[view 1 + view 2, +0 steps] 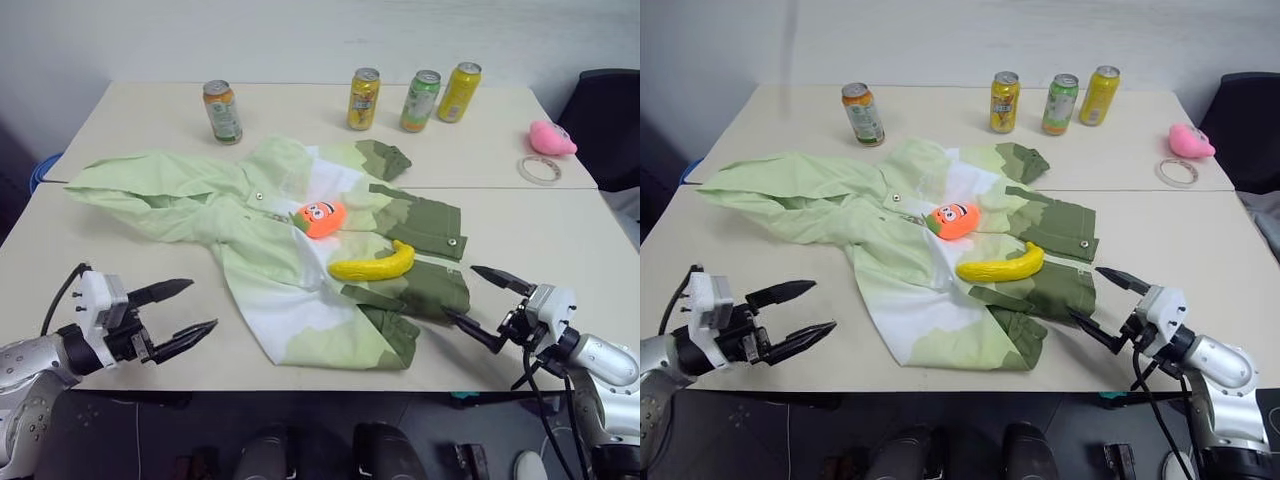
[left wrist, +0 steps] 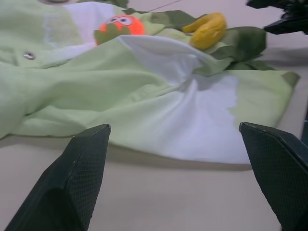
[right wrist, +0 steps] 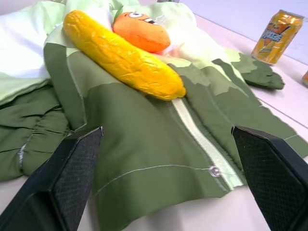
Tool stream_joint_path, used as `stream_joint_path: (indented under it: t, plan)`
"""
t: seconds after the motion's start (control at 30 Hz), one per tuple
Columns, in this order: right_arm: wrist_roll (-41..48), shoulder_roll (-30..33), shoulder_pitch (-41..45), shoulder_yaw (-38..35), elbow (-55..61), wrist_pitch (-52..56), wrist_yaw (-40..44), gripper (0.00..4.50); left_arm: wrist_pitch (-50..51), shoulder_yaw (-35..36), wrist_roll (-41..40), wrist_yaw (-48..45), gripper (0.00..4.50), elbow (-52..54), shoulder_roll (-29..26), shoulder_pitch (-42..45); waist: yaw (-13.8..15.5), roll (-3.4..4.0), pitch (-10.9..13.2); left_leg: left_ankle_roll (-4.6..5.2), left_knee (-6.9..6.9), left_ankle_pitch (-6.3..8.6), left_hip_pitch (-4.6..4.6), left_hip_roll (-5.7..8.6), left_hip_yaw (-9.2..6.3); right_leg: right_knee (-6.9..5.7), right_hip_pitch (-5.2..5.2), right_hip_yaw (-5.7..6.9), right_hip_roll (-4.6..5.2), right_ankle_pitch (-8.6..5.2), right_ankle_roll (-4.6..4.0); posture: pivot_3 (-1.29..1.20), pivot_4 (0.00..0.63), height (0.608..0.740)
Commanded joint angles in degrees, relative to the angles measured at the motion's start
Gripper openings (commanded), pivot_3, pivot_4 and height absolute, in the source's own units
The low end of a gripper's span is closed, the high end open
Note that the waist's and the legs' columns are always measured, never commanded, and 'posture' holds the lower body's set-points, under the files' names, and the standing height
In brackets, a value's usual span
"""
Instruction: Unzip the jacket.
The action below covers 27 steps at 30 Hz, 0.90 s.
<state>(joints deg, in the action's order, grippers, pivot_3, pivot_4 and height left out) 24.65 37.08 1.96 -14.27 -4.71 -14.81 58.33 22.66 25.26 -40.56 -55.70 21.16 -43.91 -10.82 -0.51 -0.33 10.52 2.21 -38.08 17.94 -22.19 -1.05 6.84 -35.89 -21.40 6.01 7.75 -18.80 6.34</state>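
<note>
1. The jacket lies spread mid-table.
2. Left gripper and right gripper flank it, jaws wide, empty.
3. Risk: the banana and orange toy lie on the jacket front; pulling fabric may dislodge them.

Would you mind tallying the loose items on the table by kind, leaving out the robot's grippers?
Cans: 4
Jacket: 1
Yellow banana-shaped toy: 1
Orange plush toy: 1
Pink toy: 1
Tape ring: 1
Total: 9
</note>
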Motion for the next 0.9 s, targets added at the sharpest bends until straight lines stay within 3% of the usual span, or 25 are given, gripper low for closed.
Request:
stream_joint_path:
  t: [0.03, 0.2, 0.43, 0.53, 0.73, 0.83, 0.9]
  plan:
    - [3.3, 6.6, 9.5, 2.6, 3.9, 9.0, 5.7, 4.48, 1.9, -2.3, -3.3, 0.1, 4.50, 4.1, 0.1, 3.1, -0.4, 0.14, 0.1, 0.04, -0.05, -0.04, -0.01, 0.01, 0.03, 0.01, 0.00, -0.02, 0.01, 0.00, 0.00, 0.00, 0.150, 0.740]
    - [-3.4, 7.4, 27.7, 13.8, -4.8, 16.8, 12.2, 4.48, 3.5, -7.2, -3.9, 0.5, 4.50, 5.7, 0.9, 8.9, -1.0, 0.12, 0.1, -0.10, -0.05, -0.11, 0.02, -0.07, -0.04, 0.01, -0.04, 0.03, -0.08, -0.04, -0.07, 0.00, 0.150, 0.740]
    - [-8.2, 2.0, 42.3, 25.4, -13.5, 26.2, 19.9, 4.48, 3.8, -10.5, -1.9, 3.7, 4.50, 8.2, 3.1, 9.7, -1.1, 0.12, 0.1, -0.07, 0.00, -0.09, -0.14, -0.04, -0.04, -0.03, -0.09, 0.12, -0.12, -0.04, -0.07, 0.00, 0.150, 0.740]
    - [-9.1, 1.2, 44.0, 27.3, -15.0, 28.0, 22.3, 3.92, 3.7, -10.8, -1.6, 5.4, 4.50, 9.2, 3.8, 9.1, -0.8, 0.11, 0.1, -0.03, -0.08, -0.10, -0.20, 0.01, -0.12, -0.02, -0.09, 0.17, -0.09, -0.04, -0.07, 0.00, 0.150, 0.740]
    - [-8.1, -1.4, 43.8, 24.7, -17.5, 24.9, 23.0, 1.88, 3.3, -10.5, -1.3, 7.4, 4.50, 10.8, 4.8, 6.8, -1.1, 0.11, 0.1, 0.02, -0.13, -0.12, -0.20, 0.05, -0.14, -0.04, -0.05, 0.15, -0.05, -0.02, -0.04, 0.00, 0.150, 0.740]
    - [0.0, 0.0, 42.7, 18.0, -13.9, 33.5, 23.0, 0.94, 3.0, -10.8, -0.6, 8.5, 4.50, 10.8, 5.4, 6.3, -0.9, 0.11, 0.1, -0.01, -0.10, -0.13, -0.20, 0.02, -0.15, -0.03, -0.06, 0.17, -0.09, -0.02, -0.05, 0.00, 0.150, 0.740]
    - [4.5, 2.2, 42.2, 12.3, -11.3, 38.7, 21.0, 0.86, 4.1, -8.9, -4.0, 11.2, 4.50, 10.4, 7.4, 7.5, -0.8, 0.13, 0.1, 0.00, -0.10, -0.12, -0.22, 0.06, -0.17, -0.03, -0.06, 0.16, -0.07, -0.02, -0.05, 0.00, 0.150, 0.740]
